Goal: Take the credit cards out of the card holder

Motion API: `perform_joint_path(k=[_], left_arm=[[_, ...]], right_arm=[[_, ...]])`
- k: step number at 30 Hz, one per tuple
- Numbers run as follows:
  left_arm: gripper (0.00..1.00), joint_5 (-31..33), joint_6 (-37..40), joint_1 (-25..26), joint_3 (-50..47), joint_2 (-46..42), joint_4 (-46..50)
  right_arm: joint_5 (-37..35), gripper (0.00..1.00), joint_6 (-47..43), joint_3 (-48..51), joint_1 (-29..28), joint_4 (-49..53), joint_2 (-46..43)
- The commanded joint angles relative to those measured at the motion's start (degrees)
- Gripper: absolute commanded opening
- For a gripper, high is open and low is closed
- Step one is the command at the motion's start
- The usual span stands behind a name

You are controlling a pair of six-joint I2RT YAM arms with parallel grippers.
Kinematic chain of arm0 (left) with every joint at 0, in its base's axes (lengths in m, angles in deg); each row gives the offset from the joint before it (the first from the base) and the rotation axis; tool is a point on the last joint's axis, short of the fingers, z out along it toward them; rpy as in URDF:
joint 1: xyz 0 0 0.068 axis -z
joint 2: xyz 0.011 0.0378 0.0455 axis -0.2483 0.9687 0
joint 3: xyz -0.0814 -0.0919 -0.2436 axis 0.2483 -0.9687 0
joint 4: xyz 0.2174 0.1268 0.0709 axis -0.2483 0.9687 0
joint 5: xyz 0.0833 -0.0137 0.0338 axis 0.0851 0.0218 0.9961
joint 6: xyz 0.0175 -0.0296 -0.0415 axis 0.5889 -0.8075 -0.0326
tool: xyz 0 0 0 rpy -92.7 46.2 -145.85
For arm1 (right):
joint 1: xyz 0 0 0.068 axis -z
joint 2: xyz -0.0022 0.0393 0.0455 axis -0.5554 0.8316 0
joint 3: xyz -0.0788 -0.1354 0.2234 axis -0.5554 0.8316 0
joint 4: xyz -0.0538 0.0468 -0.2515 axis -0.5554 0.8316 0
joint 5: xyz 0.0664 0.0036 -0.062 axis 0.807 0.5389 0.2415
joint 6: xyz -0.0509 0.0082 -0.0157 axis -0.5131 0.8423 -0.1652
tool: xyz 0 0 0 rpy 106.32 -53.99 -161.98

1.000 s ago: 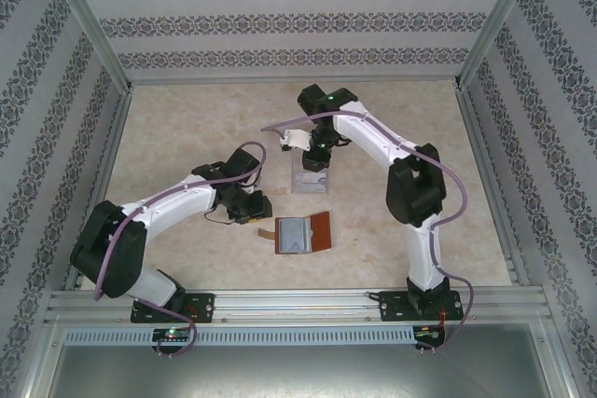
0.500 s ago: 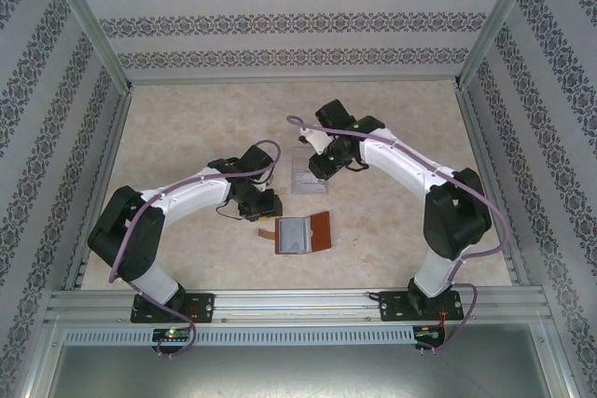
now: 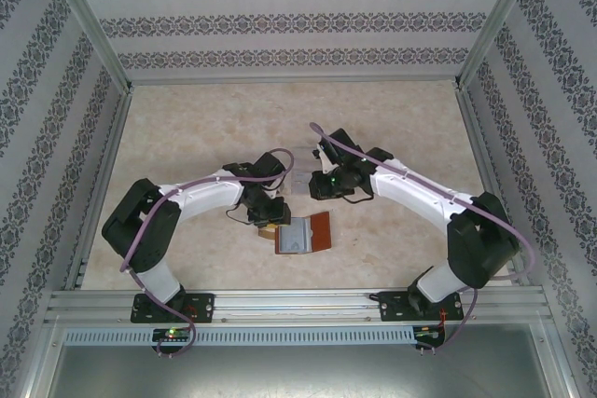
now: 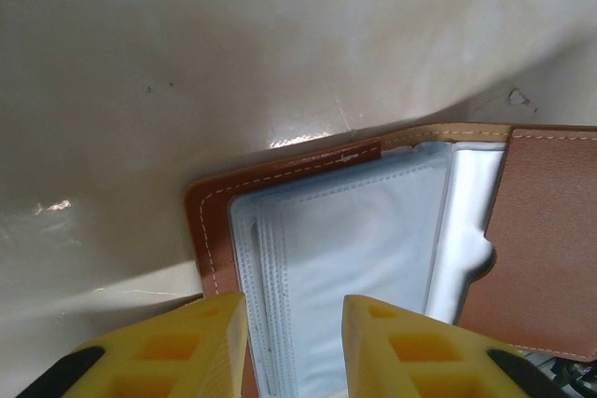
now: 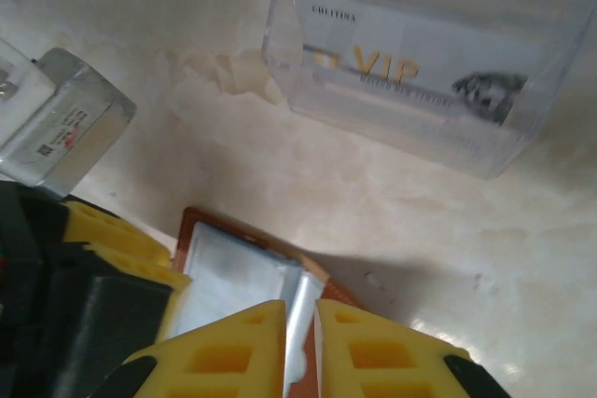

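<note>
The card holder [image 3: 305,232] lies open on the table, brown leather with pale plastic sleeves [image 4: 364,249]. My left gripper [image 3: 269,223] hangs over its left edge, its jaws open above the sleeves [image 4: 292,309] with nothing between them. My right gripper [image 3: 317,191] sits just behind the holder, its yellow fingers [image 5: 300,309] almost together over the fold of the holder [image 5: 238,272] and holding nothing. One credit card [image 5: 410,62] with gold "VIP" lettering lies in a clear tray. I cannot tell whether the sleeves hold cards.
The clear plastic tray [image 5: 504,151] stands on the table just beyond the holder, partly under the right arm in the top view [image 3: 300,167]. The left arm's wrist [image 5: 56,123] sits close to the right fingers. Patterned walls enclose the table.
The right gripper has left the tray and moved level toward the holder. The left gripper has moved right to the holder's left edge. The holder has stayed put.
</note>
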Motion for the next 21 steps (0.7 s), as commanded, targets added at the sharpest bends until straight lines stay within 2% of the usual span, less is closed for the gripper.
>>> perform_joint_path(k=[1, 7, 11, 21], left_arm=[[0.34, -0.3, 0.5, 1.0, 0.9, 0.5, -0.9], [0.34, 0.5, -0.1, 2.2, 0.0, 1.0, -0.9], [0.33, 3.7, -0.2, 3.1, 0.1, 0.7, 1.1], [0.31, 3.1, -1.0, 4.8, -1.0, 1.8, -0.5]], right_arm=[[3.1, 0.18, 8.5, 3.8, -2.1, -3.4, -2.6], [6.4, 0.20, 14.0, 10.4, -4.3, -9.4, -4.9], [7.1, 0.22, 16.4, 13.3, -5.6, -11.7, -5.2], [8.9, 0.24, 19.9, 16.7, -8.3, -17.6, -2.2]])
